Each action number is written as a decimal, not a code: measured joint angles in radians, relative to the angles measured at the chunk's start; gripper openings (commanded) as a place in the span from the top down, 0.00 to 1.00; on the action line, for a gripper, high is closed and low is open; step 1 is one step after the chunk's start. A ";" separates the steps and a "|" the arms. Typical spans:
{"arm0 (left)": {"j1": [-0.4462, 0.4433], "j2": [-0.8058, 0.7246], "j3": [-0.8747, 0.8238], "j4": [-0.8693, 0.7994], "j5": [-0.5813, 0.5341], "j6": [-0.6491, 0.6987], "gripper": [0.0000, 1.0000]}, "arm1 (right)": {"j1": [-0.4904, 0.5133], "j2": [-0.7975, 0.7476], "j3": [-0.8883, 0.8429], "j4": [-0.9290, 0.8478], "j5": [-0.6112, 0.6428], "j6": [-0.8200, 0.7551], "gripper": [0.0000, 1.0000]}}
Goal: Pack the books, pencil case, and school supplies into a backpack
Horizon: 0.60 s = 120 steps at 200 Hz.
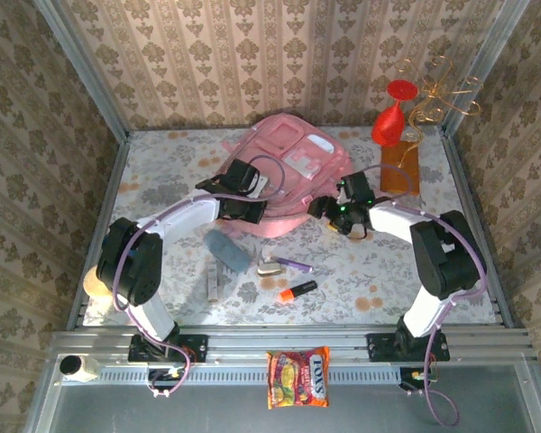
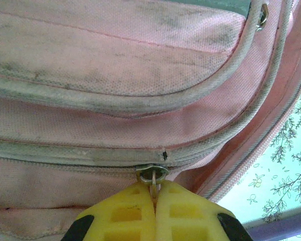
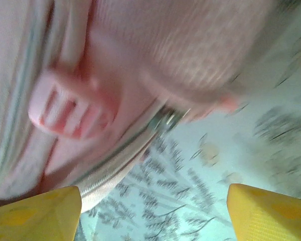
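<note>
The pink backpack (image 1: 293, 167) lies flat at the back centre of the table. My left gripper (image 1: 250, 200) is at its near left edge, shut on a metal zip pull (image 2: 153, 176) of the backpack (image 2: 115, 60); its yellow fingers (image 2: 125, 213) press together. My right gripper (image 1: 332, 213) is open at the backpack's near right corner (image 3: 140, 60), with the backpack's edge and tablecloth between its fingers (image 3: 271, 211). On the cloth in front lie the grey-blue pencil case (image 1: 227, 250), purple pen (image 1: 296, 263), beige-white piece (image 1: 270, 268), orange-and-black marker (image 1: 297, 290) and pale stick (image 1: 213, 282). The books are out of view.
An orange-brown slab (image 1: 401, 169) lies at the back right, with a red vase (image 1: 389, 122) and a gold wire ornament (image 1: 446, 95) behind it. An orange snack packet (image 1: 298, 377) lies on the near metal ledge. A round tan object (image 1: 95, 281) sits at the left edge.
</note>
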 measured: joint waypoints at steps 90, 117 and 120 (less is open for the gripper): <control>0.000 0.000 -0.013 0.009 -0.005 0.003 1.00 | 0.045 0.095 0.012 0.193 0.013 0.126 0.63; -0.003 0.000 -0.013 0.007 -0.033 0.016 1.00 | 0.039 0.097 0.015 0.187 0.039 0.093 0.92; -0.004 0.000 -0.013 0.007 -0.037 0.019 1.00 | 0.037 0.097 0.015 0.184 0.040 0.090 0.93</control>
